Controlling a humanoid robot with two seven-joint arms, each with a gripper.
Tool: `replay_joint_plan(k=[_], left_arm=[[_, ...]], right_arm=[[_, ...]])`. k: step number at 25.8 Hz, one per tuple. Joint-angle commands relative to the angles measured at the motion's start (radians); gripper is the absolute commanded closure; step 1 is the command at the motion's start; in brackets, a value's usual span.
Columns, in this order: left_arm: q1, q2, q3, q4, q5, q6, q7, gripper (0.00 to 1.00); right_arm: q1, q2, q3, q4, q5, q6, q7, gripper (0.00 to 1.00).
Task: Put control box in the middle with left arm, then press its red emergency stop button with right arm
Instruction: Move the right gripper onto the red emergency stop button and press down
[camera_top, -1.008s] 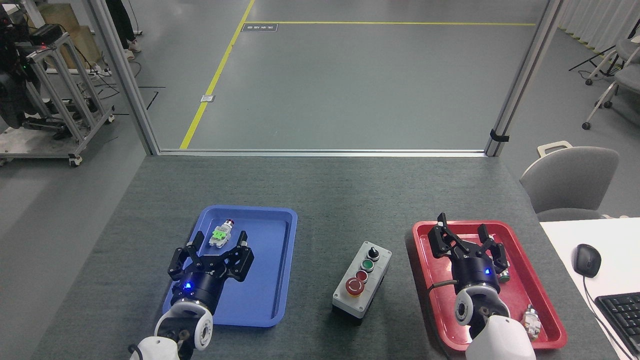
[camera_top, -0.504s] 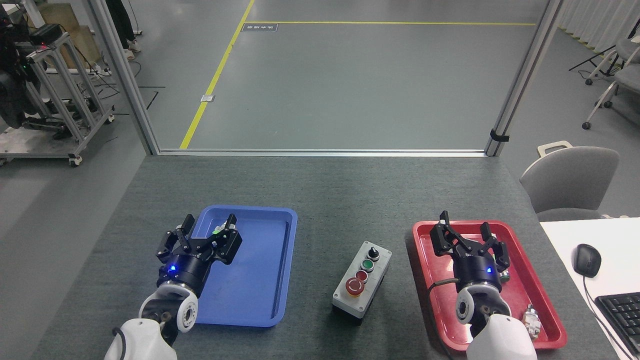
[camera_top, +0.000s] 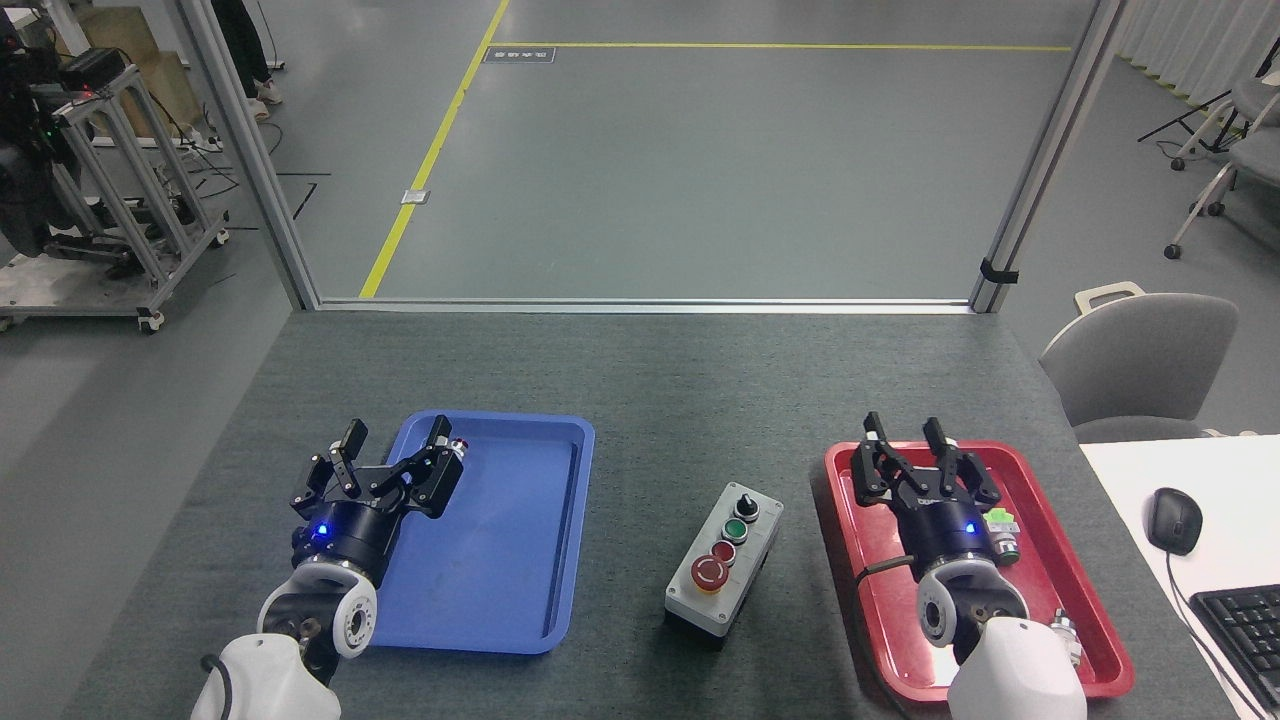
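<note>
While both arms hover low over the dark grey table, the control box sits between the two trays, a little right of centre in the lower part of the frame, flat on the tabletop and touched by neither arm. Its row of controls runs from the black knob at the far end through the green button and small red button to the large red button nearest the bottom edge. Lower left: the left gripper hangs over the near-left rim of the blue tray, fingers spread apart, nothing between them; a small white part with a red tip peeks out just beside its right finger, mostly hidden. Lower right: the right gripper is above the red tray, fingers parted and empty. A small white-and-green push-button part lies in the red tray just right of that gripper's wrist; another silvery part lies nearer the bottom edge, partly behind the white forearm. Far right edge: a white desk with a mouse and keyboard corner; a grey chair behind it.
</note>
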Motion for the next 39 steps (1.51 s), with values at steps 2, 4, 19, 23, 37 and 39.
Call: replay_joint_plan(k=[2,4,19,23,37,39], left_arm=[[-0.002,-0.012,0.001,0.001,-0.001,-0.001,-0.01,0.01],[-0.002,-0.012,-0.001,0.001,-0.001,-0.001,-0.012,0.01],[0.012,-0.01,-0.002,0.005,-0.001,0.002,-0.012,0.01],[0.048,-0.012,-0.007,0.015,-0.001,0.002,-0.01,0.01],[0.128,-0.024,-0.007,0.018,-0.001,-0.002,0.017,0.01],[0.128,-0.024,-0.007,0.018,-0.001,-0.001,0.017,0.01]], right_arm=[[0.005,0.001,0.078,0.021,0.01,-0.278,0.012,1.0],[0.005,0.003,0.151,0.022,0.013,-0.321,0.012,1.0],[0.026,0.003,0.372,0.085,0.2,-0.319,0.09,1.0],[0.025,0.005,0.368,0.091,0.198,-0.319,0.09,1.0],[0.013,0.057,0.137,0.067,-0.061,-0.344,0.087,0.0],[0.006,0.057,0.068,0.065,-0.23,-0.378,0.085,0.0]])
